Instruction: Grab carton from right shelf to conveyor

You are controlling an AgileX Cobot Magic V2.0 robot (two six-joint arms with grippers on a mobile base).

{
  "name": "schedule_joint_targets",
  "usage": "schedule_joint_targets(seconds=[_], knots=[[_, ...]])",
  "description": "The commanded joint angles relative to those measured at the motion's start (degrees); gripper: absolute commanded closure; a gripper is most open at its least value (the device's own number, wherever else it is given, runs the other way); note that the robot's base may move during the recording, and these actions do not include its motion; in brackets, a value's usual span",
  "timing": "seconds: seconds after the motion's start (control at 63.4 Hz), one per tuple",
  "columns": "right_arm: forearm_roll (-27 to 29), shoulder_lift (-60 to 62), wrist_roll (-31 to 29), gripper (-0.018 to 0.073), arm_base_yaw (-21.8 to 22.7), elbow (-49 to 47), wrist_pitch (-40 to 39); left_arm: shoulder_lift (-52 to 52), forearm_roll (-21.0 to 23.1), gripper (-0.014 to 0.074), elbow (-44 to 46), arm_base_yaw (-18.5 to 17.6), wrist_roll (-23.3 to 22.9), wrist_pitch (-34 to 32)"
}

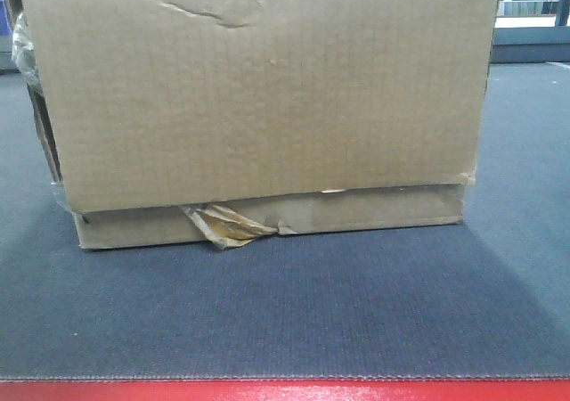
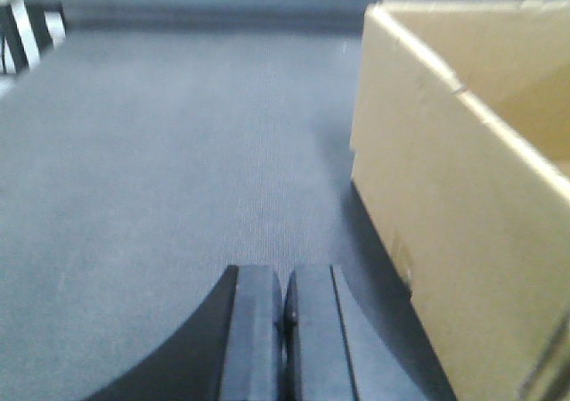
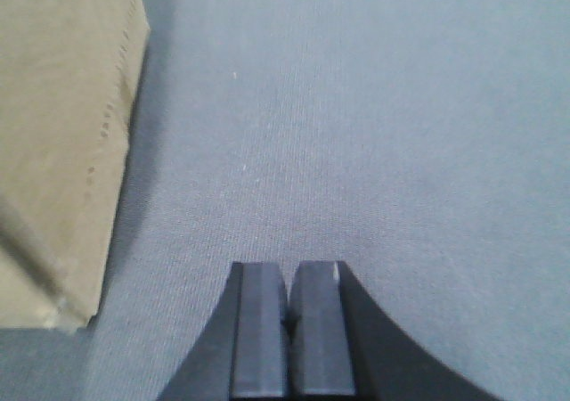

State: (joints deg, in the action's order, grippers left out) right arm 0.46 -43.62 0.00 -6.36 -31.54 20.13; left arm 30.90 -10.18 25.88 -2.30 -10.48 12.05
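Observation:
A brown cardboard carton (image 1: 258, 98) with a torn lower flap rests on the grey conveyor belt (image 1: 285, 312) and fills most of the front view. In the left wrist view the carton (image 2: 463, 169) lies to the right of my left gripper (image 2: 286, 281), which is shut and empty, apart from the box. In the right wrist view the carton (image 3: 62, 143) lies to the left of my right gripper (image 3: 289, 276), which is shut and empty, apart from the box. Neither gripper shows in the front view.
A red edge (image 1: 285, 390) runs along the belt's near side. A dark rail (image 1: 530, 43) and bright background stand behind the carton at the right. Bare grey belt (image 3: 374, 134) lies on both sides of the carton.

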Motion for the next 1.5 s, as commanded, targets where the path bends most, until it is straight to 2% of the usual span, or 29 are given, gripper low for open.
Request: schedule_joint_targets(seconds=[0.0, 0.221, 0.394, 1.182, 1.277, 1.356, 1.403, 1.482], knots=[[-0.9, 7.5, -0.6, 0.0619, -0.1, 2.5, -2.6, -4.6, -0.4, 0.0603, -1.4, 0.0, 0.4, -1.7], [-0.9, 23.8, -0.6, 0.0619, -0.1, 3.7, -1.6, -12.6, -0.4, 0.0603, -1.6, 0.0, 0.4, -1.0], [-0.9, 31.1, -0.6, 0.0619, -0.1, 3.7, -1.4, -16.1, -0.4, 0.0603, -1.6, 0.0, 0.4, -1.0], [-0.9, 32.4, -0.6, 0.0619, -0.1, 3.7, -1.2, -17.5, -0.4, 0.0603, -1.8, 0.0, 0.4, -1.3], [-0.9, 32.4, -0.6, 0.0619, -0.1, 3.7, -1.2, -18.1, 1.1, 0.0603, -2.9, 0.3, 0.8, -1.0], [-0.9, 32.4, -0.6, 0.0619, -0.1, 3.7, -1.2, -20.1, 1.9, 0.0603, -5.2, 1.6, 4.5, -1.2], [-0.9, 32.4, -0.6, 0.0619, -0.1, 3.7, -1.2, -21.9, 3.7, 0.0603, -7.1, 2.5, 7.3, -1.4], [-0.9, 32.4, -0.6, 0.0619, -0.1, 3.7, -1.2, -26.6, 8.3, 0.0603, -13.1, 3.5, 7.6, -3.2]])
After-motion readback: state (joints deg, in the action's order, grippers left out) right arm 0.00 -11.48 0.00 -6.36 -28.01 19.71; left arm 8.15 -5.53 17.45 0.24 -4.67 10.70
